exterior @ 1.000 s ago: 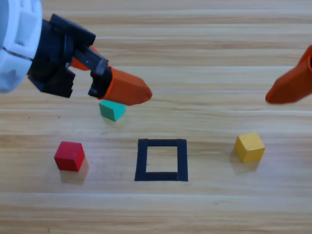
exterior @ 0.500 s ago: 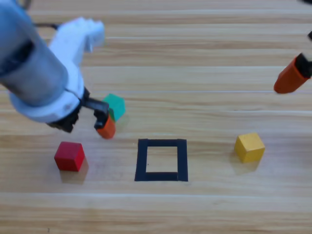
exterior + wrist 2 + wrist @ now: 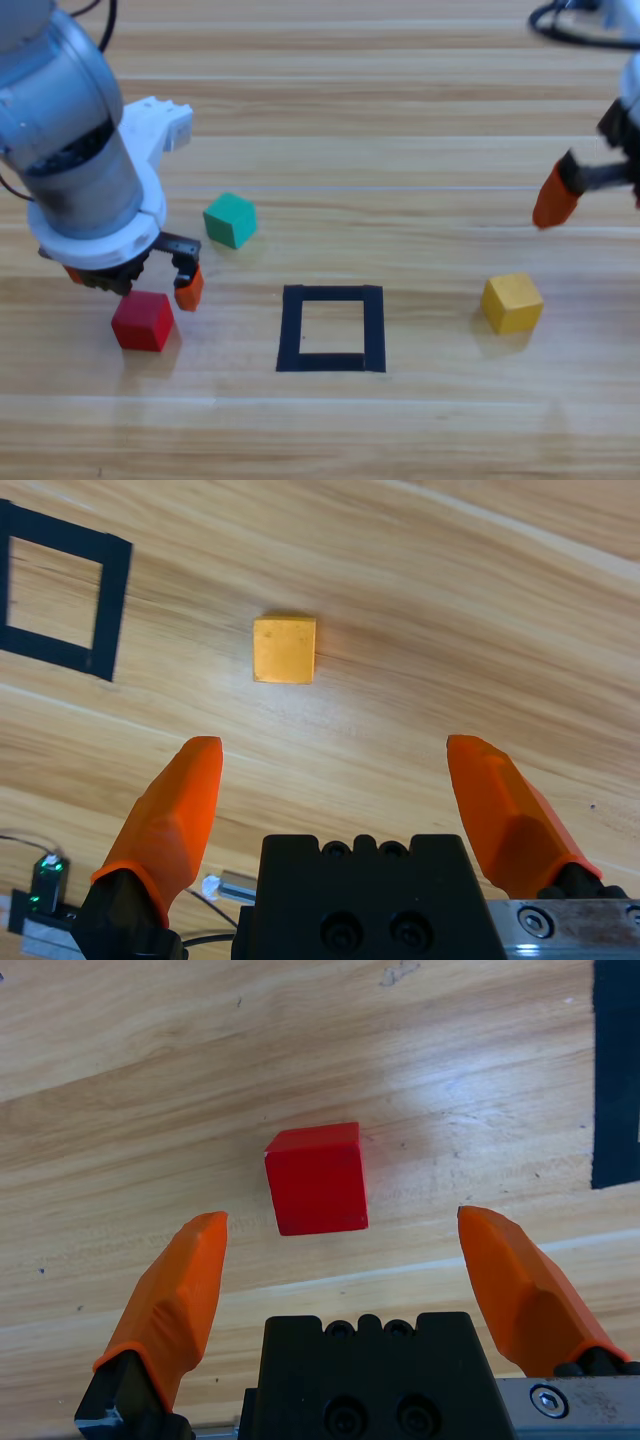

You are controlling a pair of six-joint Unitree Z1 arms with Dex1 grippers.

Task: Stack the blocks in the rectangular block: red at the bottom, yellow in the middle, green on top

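The left gripper (image 3: 130,285) hangs low over the wooden desk (image 3: 400,120), directly above and just behind the small matte red cube (image 3: 142,320), which sits on the desk at the left side. In the left wrist view the gripper's two orange jaws are spread wide and released, with the red cube (image 3: 315,1178) lying centred between them, a little ahead of the tips and touching neither jaw. One orange jaw tip shows just beside the cube's upper right corner in the high view; the other is mostly hidden under the grey arm.

The small matte teal-green cube (image 3: 230,220) rests on the desk up and to the right of the left gripper, apart from it and from the red cube. The hollow square outline of black tape (image 3: 331,328) lies flat in the middle of the desk, with bare wood inside it; its edge also shows at the right border of the left wrist view.

The right gripper (image 3: 345,780) is held above the desk at the right side, its jaws likewise spread wide with nothing between them. The small matte yellow cube (image 3: 512,302) sits on the desk to the right of the tape square, well ahead of those jaws in the right wrist view and touching nothing else.
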